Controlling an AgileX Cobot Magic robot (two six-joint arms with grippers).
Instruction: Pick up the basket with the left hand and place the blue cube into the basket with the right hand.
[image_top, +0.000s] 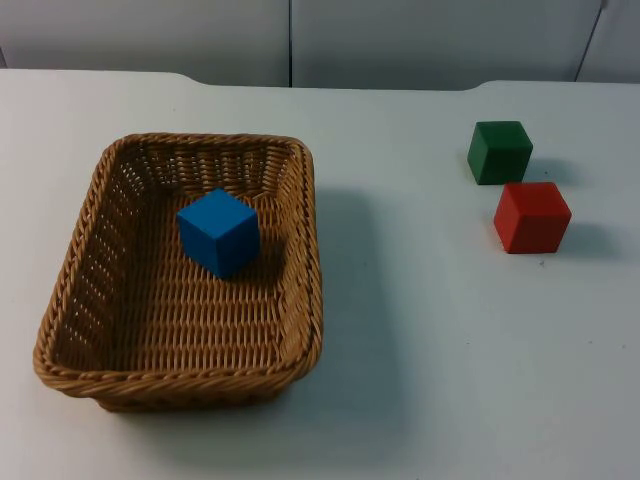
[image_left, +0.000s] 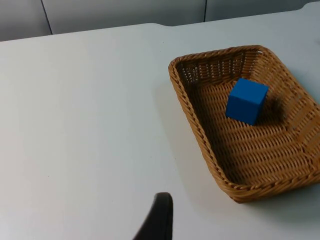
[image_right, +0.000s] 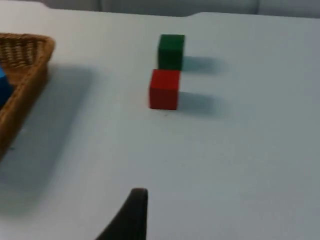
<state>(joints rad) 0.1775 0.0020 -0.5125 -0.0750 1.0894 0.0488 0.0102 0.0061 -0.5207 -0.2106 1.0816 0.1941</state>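
A woven wicker basket (image_top: 312, 250) rests on the white table at the left of the top view. Inside it, towards its far half, a blue cube (image_top: 219, 231) sits on the basket floor. The left wrist view takes in the basket (image_left: 192, 112) with the blue cube (image_left: 246, 101) in it; my left gripper (image_left: 159, 220) hovers over bare table beside the basket, well apart from its rim. My right gripper (image_right: 132, 215) hangs over bare table, with the basket's corner (image_right: 27, 62) and a sliver of the blue cube (image_right: 4, 87) off to one side.
A green cube (image_top: 499, 151) and a red cube (image_top: 531, 216) stand close together at the right of the table, seen again as green cube (image_right: 171, 51) and red cube (image_right: 164, 89). The grey partition wall (image_top: 400, 40) closes the table's far edge.
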